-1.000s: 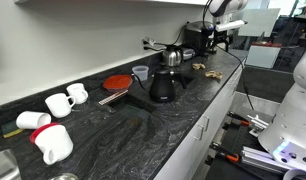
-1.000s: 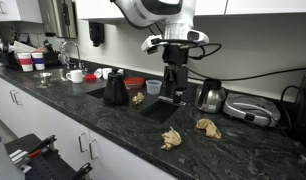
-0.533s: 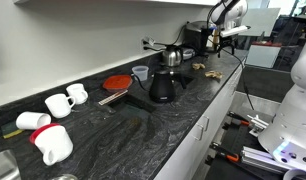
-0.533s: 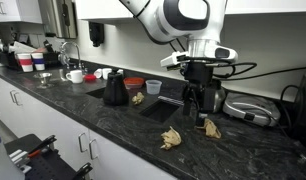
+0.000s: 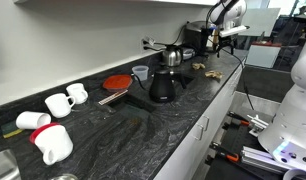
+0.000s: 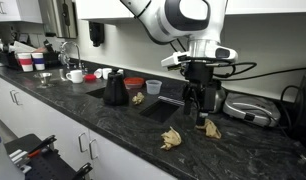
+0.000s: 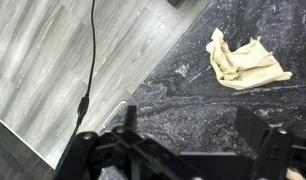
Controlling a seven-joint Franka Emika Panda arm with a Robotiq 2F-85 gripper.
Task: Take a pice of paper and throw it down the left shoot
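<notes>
Crumpled pieces of tan paper lie on the dark stone counter: one point(image 6: 172, 138) near the front edge, one point(image 6: 208, 128) right of it, and a smaller one point(image 6: 138, 98) beside a dark square opening point(image 6: 158, 108) in the counter. My gripper point(image 6: 201, 108) hangs open and empty well above the counter, over a bare spot beside the paper pieces. In the wrist view the gripper point(image 7: 191, 130) shows both fingers spread over bare counter, with a crumpled paper point(image 7: 243, 60) ahead of it at the upper right. In an exterior view the gripper point(image 5: 225, 40) is at the far end, near the papers point(image 5: 211, 72).
A black kettle point(image 6: 115, 88), a red plate point(image 6: 135, 83), a silver kettle point(image 6: 210, 96) and a flat grill point(image 6: 248, 112) stand along the back. White mugs point(image 5: 63, 100) stand at the other end. The counter edge and the wood floor with a black cable point(image 7: 88, 70) show in the wrist view.
The arm moved a little sideways and down above the counter; it is still moving slowly. The gripper stays open.
</notes>
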